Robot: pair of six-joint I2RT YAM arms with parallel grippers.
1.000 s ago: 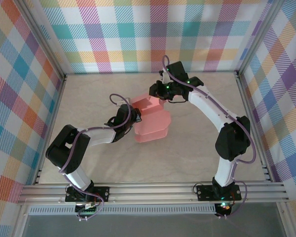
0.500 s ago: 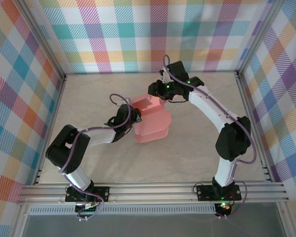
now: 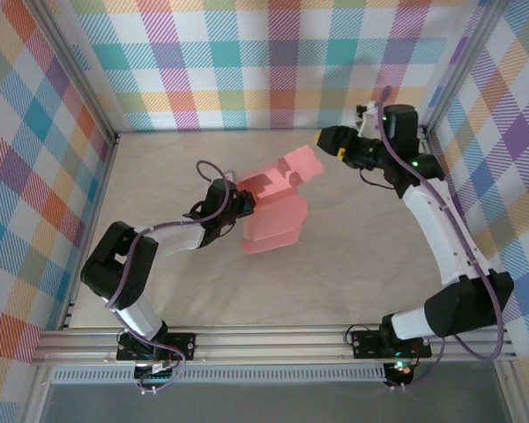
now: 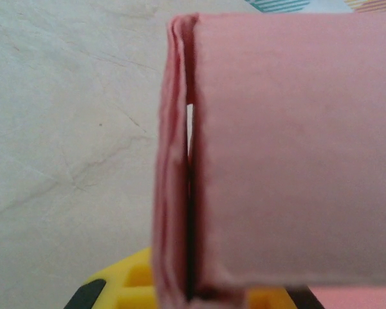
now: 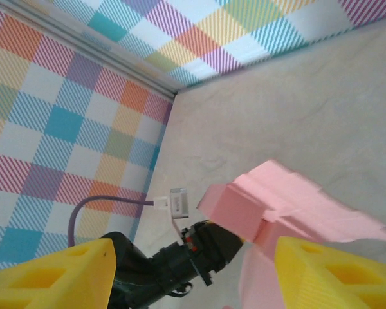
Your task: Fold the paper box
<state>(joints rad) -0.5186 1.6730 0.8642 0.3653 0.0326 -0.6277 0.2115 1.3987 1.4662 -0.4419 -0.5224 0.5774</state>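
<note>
Salmon-pink paper box (image 3: 278, 220), yellow pincer fingers (image 5: 51, 277), rainbow-plaid walls (image 3: 273, 53), pale marbled beige table (image 3: 353, 256).

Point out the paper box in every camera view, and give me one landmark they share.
Top external: the paper box at the centre of the tabletop, the left end effector at its left edge.
Left wrist: the paper box close up, across centre and right.
Right wrist: the paper box low, right of centre.
Shared landmark: the pale marbled tabletop.
</note>
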